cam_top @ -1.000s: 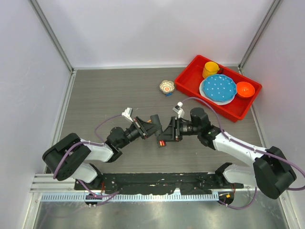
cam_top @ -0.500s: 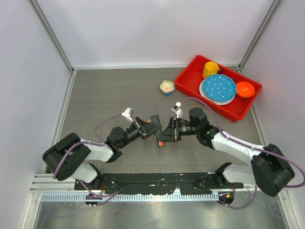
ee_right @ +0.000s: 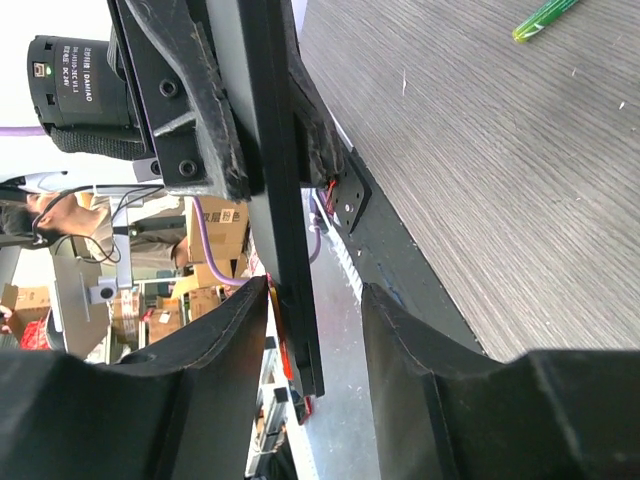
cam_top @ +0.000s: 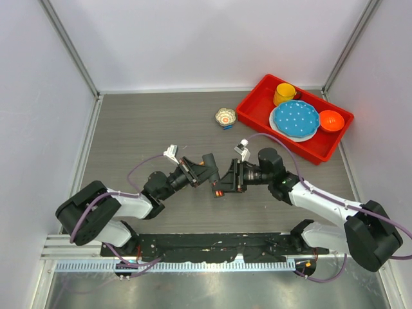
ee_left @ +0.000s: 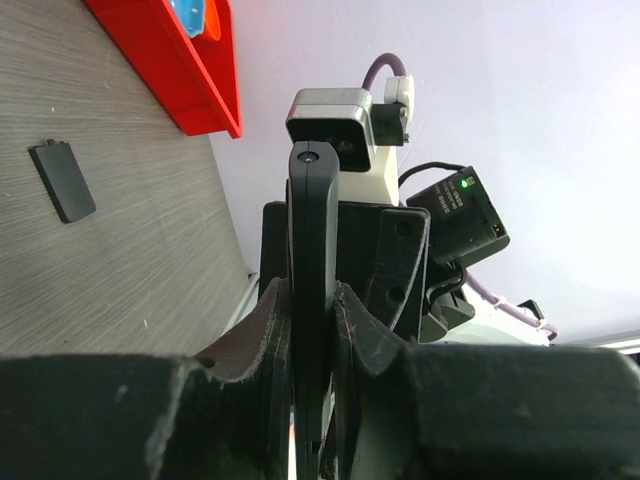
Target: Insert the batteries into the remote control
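1. Left gripper [ee_left: 310, 302] clamps the one remote control [ee_left: 312, 220] edge-on, off the table [ee_left: 130, 260]
2. Right gripper [ee_right: 315, 298] has its fingers apart, straddling the remote's far end
3. One green battery [ee_right: 545, 18] and one black cover [ee_left: 62, 180] lie on the table
4. Both arms' pose nearly matches a second ago

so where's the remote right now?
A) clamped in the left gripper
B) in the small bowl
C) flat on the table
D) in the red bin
A: the left wrist view shows the remote standing pinched edge-on in the left gripper, both fingers pressed against its sides.
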Robot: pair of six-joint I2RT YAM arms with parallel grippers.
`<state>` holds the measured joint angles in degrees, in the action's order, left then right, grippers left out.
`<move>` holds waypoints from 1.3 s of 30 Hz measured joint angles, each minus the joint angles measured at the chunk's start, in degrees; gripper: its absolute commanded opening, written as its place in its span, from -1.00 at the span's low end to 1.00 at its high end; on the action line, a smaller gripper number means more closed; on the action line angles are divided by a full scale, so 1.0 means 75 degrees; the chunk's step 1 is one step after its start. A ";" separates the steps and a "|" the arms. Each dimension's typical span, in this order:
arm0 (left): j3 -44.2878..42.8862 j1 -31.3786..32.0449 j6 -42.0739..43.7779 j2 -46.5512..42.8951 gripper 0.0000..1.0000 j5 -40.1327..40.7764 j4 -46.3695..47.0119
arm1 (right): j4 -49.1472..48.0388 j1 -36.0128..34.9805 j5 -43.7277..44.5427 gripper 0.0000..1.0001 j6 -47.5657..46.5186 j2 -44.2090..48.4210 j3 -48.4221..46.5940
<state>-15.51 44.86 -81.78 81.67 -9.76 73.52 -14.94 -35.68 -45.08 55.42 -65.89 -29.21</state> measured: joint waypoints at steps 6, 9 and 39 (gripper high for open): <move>0.0000 -0.0017 0.0058 -0.0125 -1.00 0.0114 -0.0029 | -0.0353 0.0000 -0.0006 -0.17 0.0227 0.0052 0.0146; 0.0000 -0.0052 0.0119 -0.0181 -1.00 0.0131 -0.0044 | -0.0583 0.0000 -0.0012 -0.23 0.0321 0.0052 0.0219; -0.0122 -0.0178 0.0015 -0.0189 -1.00 0.0134 -0.0117 | -0.1274 -0.0079 -0.0221 0.03 0.0551 -0.0131 0.0361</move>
<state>-16.43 43.53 -81.67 80.25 -8.75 72.64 -24.49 -36.27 -46.74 59.55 -66.87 -26.50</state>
